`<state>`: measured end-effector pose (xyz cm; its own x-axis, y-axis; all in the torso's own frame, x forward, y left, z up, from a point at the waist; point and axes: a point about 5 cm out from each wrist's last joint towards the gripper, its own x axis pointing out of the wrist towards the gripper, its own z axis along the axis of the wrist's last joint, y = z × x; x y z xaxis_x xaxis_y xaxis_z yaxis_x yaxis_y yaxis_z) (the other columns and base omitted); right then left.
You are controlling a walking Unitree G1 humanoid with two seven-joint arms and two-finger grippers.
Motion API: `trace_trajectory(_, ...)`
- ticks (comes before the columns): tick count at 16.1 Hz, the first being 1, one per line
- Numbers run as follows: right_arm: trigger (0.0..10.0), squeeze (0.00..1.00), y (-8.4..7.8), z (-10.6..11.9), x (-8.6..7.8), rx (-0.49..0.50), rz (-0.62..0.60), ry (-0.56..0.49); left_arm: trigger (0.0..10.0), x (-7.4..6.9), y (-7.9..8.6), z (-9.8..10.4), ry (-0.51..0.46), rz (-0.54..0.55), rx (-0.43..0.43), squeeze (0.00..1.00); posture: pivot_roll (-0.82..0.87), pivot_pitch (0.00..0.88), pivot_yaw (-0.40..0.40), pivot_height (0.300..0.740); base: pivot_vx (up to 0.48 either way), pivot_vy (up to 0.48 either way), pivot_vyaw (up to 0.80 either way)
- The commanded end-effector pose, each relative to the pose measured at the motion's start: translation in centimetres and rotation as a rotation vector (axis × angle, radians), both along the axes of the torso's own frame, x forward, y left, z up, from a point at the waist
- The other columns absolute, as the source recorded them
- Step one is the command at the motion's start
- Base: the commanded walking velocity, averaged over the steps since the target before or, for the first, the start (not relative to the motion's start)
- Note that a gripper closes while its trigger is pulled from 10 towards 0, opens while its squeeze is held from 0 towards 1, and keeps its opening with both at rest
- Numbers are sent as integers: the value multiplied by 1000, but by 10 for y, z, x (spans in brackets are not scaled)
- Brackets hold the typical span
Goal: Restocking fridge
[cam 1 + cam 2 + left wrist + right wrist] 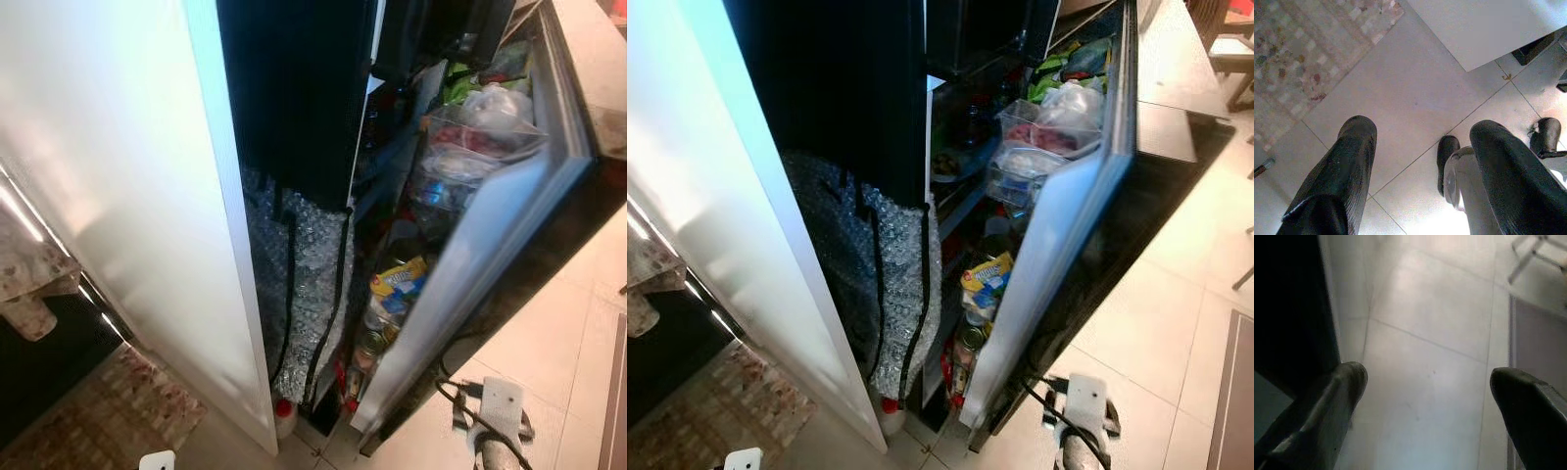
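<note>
The white fridge door [1058, 245] stands ajar, swung toward three o'clock, and its inner shelves are packed. At the top, around one o'clock of the head view, a clear plastic tub [1043, 132] holds reddish food under a crumpled clear bag [1073, 103]; green packets [1048, 73] sit just behind it. Below that, a second clear container [1014, 176] carries something pale with blue on it. Further down the door, a yellow and blue packet [988, 274] lies tilted above a stack of cans and jars [968, 343], whose labels are too small to read. A dark bottle [970, 122] stands on an inner shelf beside a plate [955, 166].

Between the tall white panel [725, 225] at nine o'clock and the door, a roll of clear bubble wrap [887, 284] bound with black straps leans upright under a black panel [843, 88]. A small white bottle with a red cap [890, 411] sits at its foot, on the floor.

The right gripper [1427, 406] hangs low at five o'clock, close beside the door, its black fingers spread wide over pale floor tiles [1435, 338]. The left gripper [1422, 171] hangs at seven o'clock, fingers also parted, above tiles and a patterned mosaic strip [1308, 54], near the robot's feet [1447, 156]. Neither holds anything.
</note>
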<state>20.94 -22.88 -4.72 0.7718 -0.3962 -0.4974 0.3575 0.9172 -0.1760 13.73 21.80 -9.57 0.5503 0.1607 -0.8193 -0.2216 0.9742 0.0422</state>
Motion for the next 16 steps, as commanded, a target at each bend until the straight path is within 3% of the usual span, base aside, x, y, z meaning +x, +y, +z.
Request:
trace_trajectory(1, 10000, 0, 1, 2, 1, -11, 36, -21, 10000, -8, -3, -4, 44, -9, -11, 0, -92, 43, 27, 740, 0, 0, 0)
trace_trajectory(8, 10000, 0, 9, 29, 34, -21, 138, -178, 10000, -6, -3, -3, 34, -17, -7, 0, -93, 53, 31, 740, 0, 0, 0)
trace_trajectory(11, 10000, 0, 27, 36, 47, 73, 273, -216, 10000, -1, -4, -2, 16, -23, -7, 0, -92, 53, 31, 740, 0, 0, 0)
trace_trajectory(13, 10000, 0, 40, 40, 52, 133, 445, -222, 10000, 0, -5, -1, 9, -22, -8, 0, -91, 54, 29, 740, 0, 0, 0)
trace_trajectory(16, 10000, 0, 39, 55, 65, 174, 552, -268, 10000, 2, -7, -1, -2, -23, -8, 0, -93, 59, 28, 740, 0, 0, 0)
